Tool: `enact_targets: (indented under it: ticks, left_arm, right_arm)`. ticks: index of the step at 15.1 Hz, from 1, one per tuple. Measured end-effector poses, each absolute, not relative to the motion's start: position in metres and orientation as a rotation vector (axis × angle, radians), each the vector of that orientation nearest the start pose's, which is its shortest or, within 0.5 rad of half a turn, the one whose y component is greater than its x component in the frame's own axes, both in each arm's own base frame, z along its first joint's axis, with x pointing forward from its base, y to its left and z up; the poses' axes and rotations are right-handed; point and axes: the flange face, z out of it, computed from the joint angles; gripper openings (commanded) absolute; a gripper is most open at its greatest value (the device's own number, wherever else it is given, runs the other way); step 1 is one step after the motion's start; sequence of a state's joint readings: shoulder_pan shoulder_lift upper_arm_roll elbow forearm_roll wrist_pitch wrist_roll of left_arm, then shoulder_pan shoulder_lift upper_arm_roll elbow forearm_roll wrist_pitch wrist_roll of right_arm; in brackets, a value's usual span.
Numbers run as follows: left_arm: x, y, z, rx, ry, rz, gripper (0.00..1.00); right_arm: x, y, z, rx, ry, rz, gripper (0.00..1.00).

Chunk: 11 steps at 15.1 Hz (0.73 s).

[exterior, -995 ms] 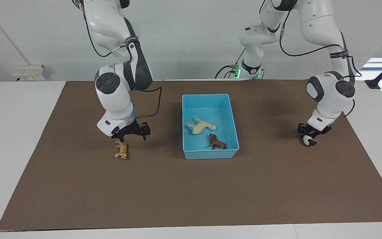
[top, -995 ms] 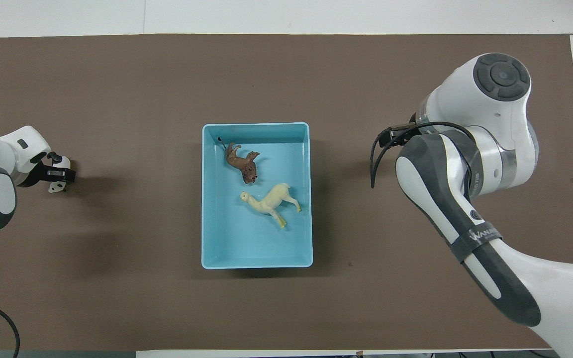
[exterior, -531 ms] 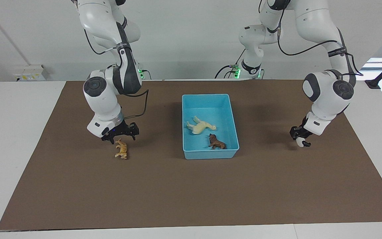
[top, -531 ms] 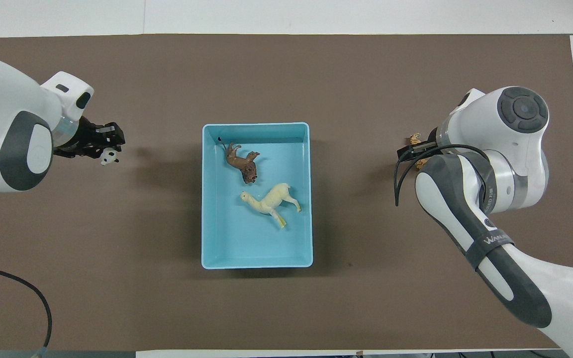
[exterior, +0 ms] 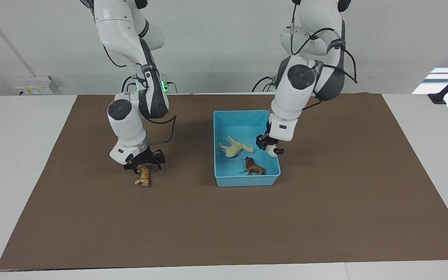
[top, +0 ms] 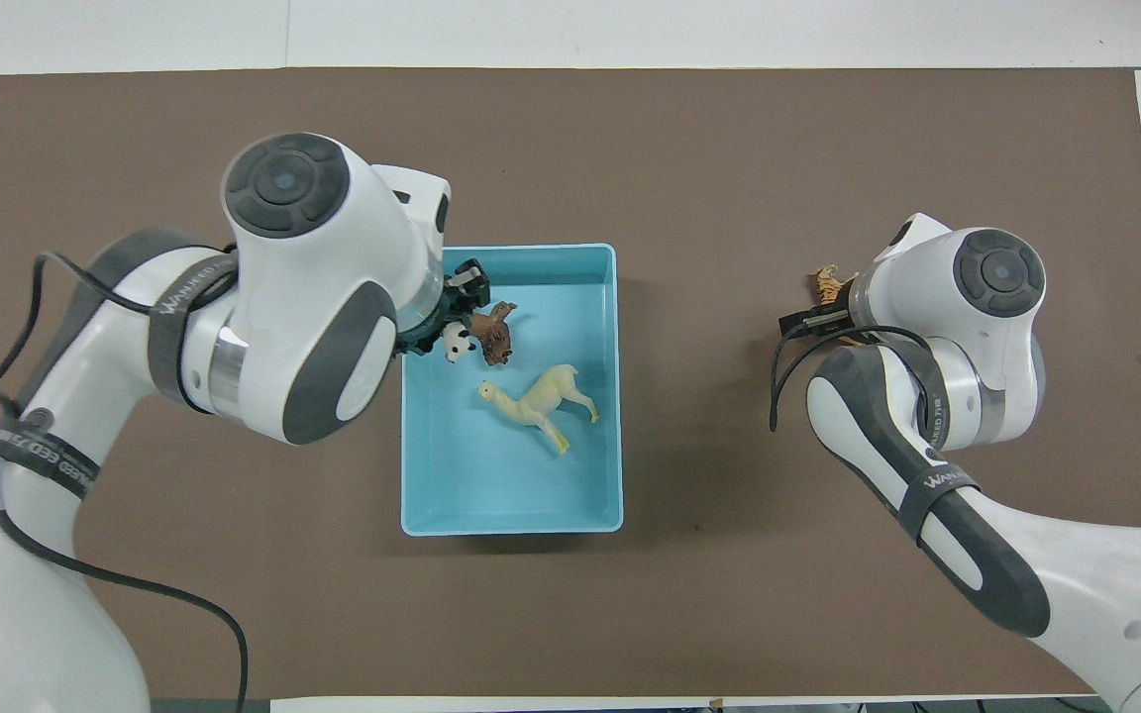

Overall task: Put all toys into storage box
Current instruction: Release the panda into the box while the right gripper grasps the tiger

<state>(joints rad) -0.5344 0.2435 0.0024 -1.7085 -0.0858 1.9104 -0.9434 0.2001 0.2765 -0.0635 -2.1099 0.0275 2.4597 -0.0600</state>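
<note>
The left gripper (exterior: 269, 149) clamps the black-and-white plastic panda figurine (exterior: 273, 151) over the light blue rectangular plastic storage box (exterior: 247, 181), at its three o'clock edge in the facing view; released here, it might clip the wall. The right gripper (exterior: 143, 162) hovers spread over the orange striped tiger figurine (exterior: 143, 175) on the brown mat (exterior: 224, 225)

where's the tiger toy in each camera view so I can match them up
Facing view: the tiger lies on the brown mat toward the right arm's end, just under the right gripper.
Overhead view: only part of the tiger shows, beside the right arm's wrist.
Shared landmark: the storage box at mid-table.
</note>
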Motion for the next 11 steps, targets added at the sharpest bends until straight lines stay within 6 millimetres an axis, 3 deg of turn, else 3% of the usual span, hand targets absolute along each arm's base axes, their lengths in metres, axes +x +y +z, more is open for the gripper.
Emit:
enact_targets:
  ticks: [1,3,5,6,7,8,9,11]
  left_arm:
    - [0.527,-0.340,0.441,-3.094,-0.684,0.132,0.08]
    - [0.524,-0.351,0.436,-3.127,-0.703,0.072,0.07]
    - [0.538,-0.333,0.429,-3.142,-0.770,0.010,0.12]
    - [0.545,-0.321,0.426,-3.135,-0.802,0.002,0.27]
    - [0.548,-0.313,0.422,-3.127,-0.821,0.004,0.55]
    - [0.549,-0.308,0.418,-3.121,-0.830,0.010,0.93]
    - [0.549,-0.308,0.416,-3.118,-0.830,0.014,1.00]
    - [0.547,-0.310,0.415,-3.120,-0.824,0.016,1.00]
  right_arm:
    - [0.578,0.080,0.289,-3.123,-0.280,-0.115,0.58]
    - [0.579,0.080,0.289,-3.124,-0.279,-0.122,0.05]
    - [0.580,0.077,0.290,-3.125,-0.271,-0.129,0.00]
    - [0.580,0.075,0.291,-3.125,-0.268,-0.131,0.00]
    - [0.580,0.075,0.292,-3.124,-0.267,-0.133,0.00]
    - [0.580,0.076,0.293,-3.124,-0.267,-0.133,0.00]
    - [0.580,0.076,0.294,-3.124,-0.256,-0.127,0.00]
    - [0.584,0.080,0.306,-3.129,-0.165,-0.081,0.00]
